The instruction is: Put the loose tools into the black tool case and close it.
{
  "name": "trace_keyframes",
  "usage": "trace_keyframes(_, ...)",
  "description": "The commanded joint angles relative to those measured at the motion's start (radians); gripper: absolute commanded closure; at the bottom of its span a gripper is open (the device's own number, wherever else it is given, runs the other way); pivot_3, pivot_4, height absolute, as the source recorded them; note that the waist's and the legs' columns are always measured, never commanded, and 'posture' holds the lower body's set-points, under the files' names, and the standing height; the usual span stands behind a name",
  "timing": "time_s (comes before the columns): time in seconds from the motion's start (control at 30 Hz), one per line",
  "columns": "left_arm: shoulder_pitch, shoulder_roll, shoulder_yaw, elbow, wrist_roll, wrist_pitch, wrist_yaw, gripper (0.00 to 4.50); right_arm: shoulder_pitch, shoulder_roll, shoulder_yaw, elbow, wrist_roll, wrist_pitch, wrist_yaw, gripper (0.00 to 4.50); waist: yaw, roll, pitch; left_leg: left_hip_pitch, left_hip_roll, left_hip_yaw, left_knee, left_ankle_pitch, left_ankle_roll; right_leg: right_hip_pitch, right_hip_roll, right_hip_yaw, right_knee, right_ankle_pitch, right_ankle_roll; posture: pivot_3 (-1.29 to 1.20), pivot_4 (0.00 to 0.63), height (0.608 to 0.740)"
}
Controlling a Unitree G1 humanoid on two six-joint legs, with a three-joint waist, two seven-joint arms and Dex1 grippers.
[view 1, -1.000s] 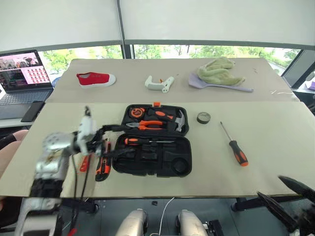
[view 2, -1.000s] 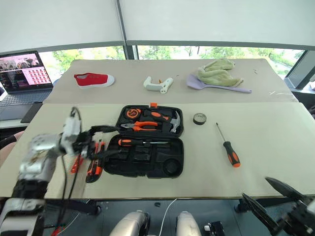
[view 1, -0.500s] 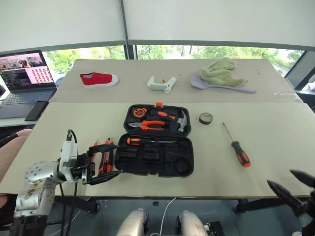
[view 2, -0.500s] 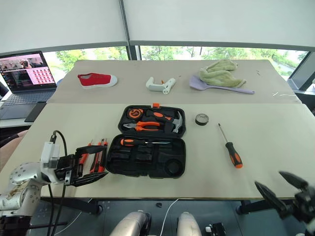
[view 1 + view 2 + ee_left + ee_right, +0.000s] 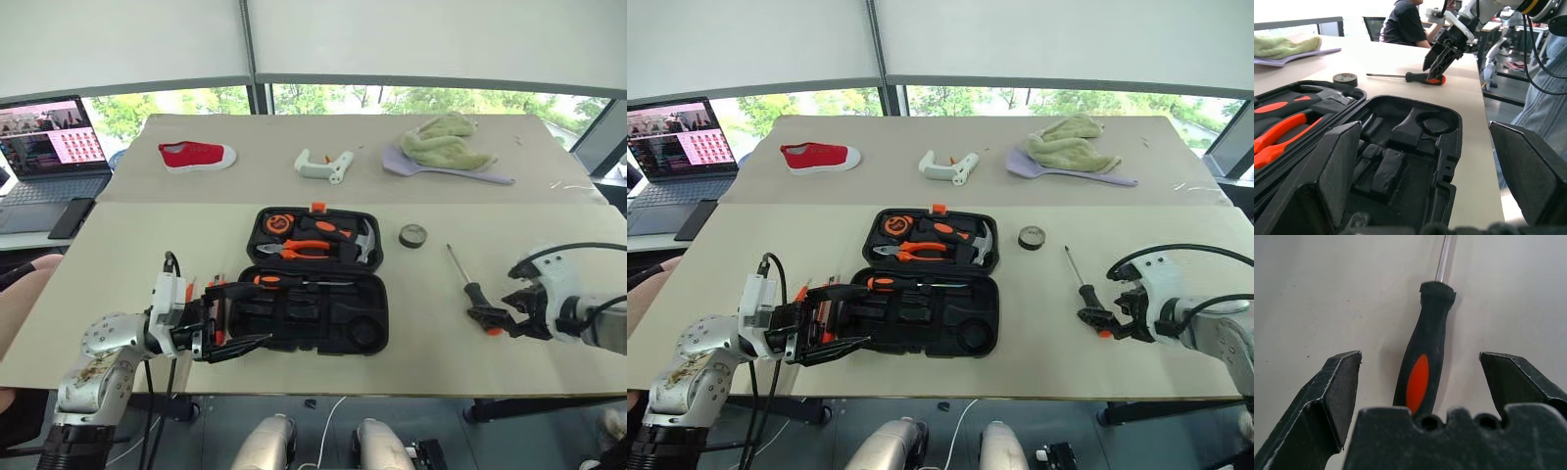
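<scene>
Beige table (image 5: 118, 255) carries the open black tool case (image 5: 313, 318) at its middle. Right of it lies a long screwdriver (image 5: 468, 282), shaft pointing away, handle nearest. Right pincer (image 5: 498, 315) straddles the handle, spread, not gripping. Left pincer (image 5: 235, 318) gapes beside the case.

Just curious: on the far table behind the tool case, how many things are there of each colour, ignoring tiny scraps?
Red: 1, the shoe
White: 1, a plastic part
Green: 1, the cloth
Purple: 1, the spatula
Total: 4
</scene>
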Motion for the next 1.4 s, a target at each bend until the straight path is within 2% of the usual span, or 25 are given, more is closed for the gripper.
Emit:
trace_keyframes(0.03, -0.004, 0.006, 0.019, -0.024, -0.012, -0.020, 0.003, 0.00, -0.040, -0.003, 0.021, 0.004, -0.038, 0.050, -0.003, 1.46, -0.001, 0.000, 0.000, 0.000, 0.000, 0.000, 0.000, 0.000, 0.000, 0.000, 0.000, 0.000, 0.000, 0.000, 0.000, 0.00, 0.150, 0.740)
trace_keyframes(0.2, -0.001, 0.006, 0.023, -0.025, -0.012, -0.029, 0.007, 0.00, -0.037, 0.004, 0.011, 0.002, -0.067, 0.069, -0.005, 3.19, -0.002, 0.000, 0.000, 0.001, 0.000, 0.000, 0.000, 0.000, 0.000, 0.000, 0.000, 0.001, 0.001, 0.000, 0.000, 0.00, 0.150, 0.740)
trace_keyframes(0.23, 0.001, 0.006, 0.023, -0.026, -0.012, -0.031, 0.007, 0.00, -0.031, 0.009, -0.001, 0.001, -0.075, 0.068, -0.011, 3.42, -0.003, 0.000, 0.000, 0.001, 0.000, 0.001, 0.000, 0.000, 0.000, 0.000, 0.000, 0.001, 0.001, 0.000, 0.000, 0.00, 0.150, 0.740)
trace_keyframes(0.43, -0.001, -0.013, 0.046, -0.034, -0.031, -0.026, 0.050, 0.00, 0.053, 0.026, -0.211, -0.043, -0.121, -0.012, -0.039, 3.50, 0.002, 0.000, 0.000, 0.000, 0.000, 0.001, 0.000, 0.000, 0.000, -0.001, 0.000, 0.001, 0.001, 0.000, 0.000, 0.00, 0.150, 0.740)
trace_keyframes(0.53, 0.017, -0.009, 0.073, -0.040, -0.036, -0.026, 0.071, 0.00, 0.104, 0.009, -0.290, -0.101, -0.138, -0.213, 0.086, 3.50, -0.001, 0.001, 0.000, 0.000, 0.000, 0.001, 0.000, 0.000, 0.000, -0.001, 0.000, 0.001, 0.001, 0.001, 0.001, 0.00, 0.150, 0.740)
trace_keyframes(0.6, 0.043, -0.002, 0.101, -0.033, -0.034, -0.033, 0.079, 0.00, 0.077, 0.005, -0.274, -0.128, -0.126, -0.402, 0.246, 3.50, -0.014, 0.001, 0.000, 0.001, 0.000, 0.002, 0.000, 0.000, 0.000, -0.001, 0.001, 0.002, 0.001, 0.001, 0.001, 0.00, 0.150, 0.740)
trace_keyframes(0.67, 0.071, 0.000, 0.128, -0.017, -0.026, -0.045, 0.085, 0.00, -0.001, -0.001, -0.182, -0.140, -0.117, -0.548, 0.406, 3.50, -0.031, 0.002, 0.001, 0.004, 0.002, 0.003, 0.000, -0.001, 0.000, 0.001, 0.002, 0.003, 0.001, 0.001, 0.001, 0.00, 0.150, 0.740)
trace_keyframes(0.73, 0.097, 0.001, 0.147, -0.001, -0.014, -0.060, 0.090, 0.00, -0.130, 0.014, -0.030, -0.128, -0.143, -0.602, 0.509, 3.50, -0.046, 0.003, 0.002, 0.005, 0.004, 0.005, 0.000, -0.001, 0.000, 0.001, 0.004, 0.004, 0.001, 0.001, 0.000, 0.00, 0.150, 0.740)
trace_keyframes(0.8, 0.130, 0.008, 0.168, 0.009, -0.008, -0.071, 0.089, 0.00, -0.286, 0.045, 0.149, -0.092, -0.212, -0.578, 0.563, 3.50, -0.057, 0.003, 0.003, 0.006, 0.005, 0.005, 0.000, -0.001, 0.000, 0.002, 0.005, 0.004, 0.001, 0.002, -0.001, 0.00, 0.150, 0.740)
trace_keyframes(0.93, 0.180, 0.018, 0.208, 0.010, -0.003, -0.087, 0.093, 0.00, -0.545, 0.133, 0.444, -0.002, -0.356, -0.523, 0.662, 3.50, -0.046, 0.000, 0.006, 0.005, 0.009, 0.005, 0.000, -0.002, -0.002, 0.000, 0.006, 0.001, 0.000, 0.003, -0.004, 0.00, 0.150, 0.740)
trace_keyframes(1.03, 0.215, 0.016, 0.236, -0.005, -0.004, -0.094, 0.106, 0.00, -0.654, 0.181, 0.612, 0.056, -0.482, -0.557, 0.735, 3.50, -0.034, 0.000, 0.006, -0.001, 0.009, 0.006, 0.000, -0.002, -0.002, -0.008, 0.004, 0.001, 0.001, 0.004, -0.004, 0.00, 0.150, 0.740)
trace_keyframes(1.2, 0.261, 0.005, 0.247, -0.039, -0.007, -0.100, 0.129, 0.00, -0.720, 0.252, 0.729, 0.117, -0.600, -0.555, 0.752, 3.50, -0.019, 0.000, 0.006, -0.007, 0.009, 0.007, 0.001, -0.002, -0.003, -0.016, 0.003, 0.000, 0.001, 0.005, -0.004, 0.00, 0.150, 0.740)
trace_keyframes(1.4, 0.293, -0.006, 0.239, -0.071, -0.003, -0.099, 0.155, 0.00, -0.721, 0.320, 0.742, 0.113, -0.642, -0.475, 0.750, 3.50, -0.025, 0.000, 0.006, -0.005, 0.011, 0.007, 0.001, -0.004, -0.005, -0.015, 0.004, 0.000, 0.001, 0.007, -0.006, 0.00, 0.150, 0.740)
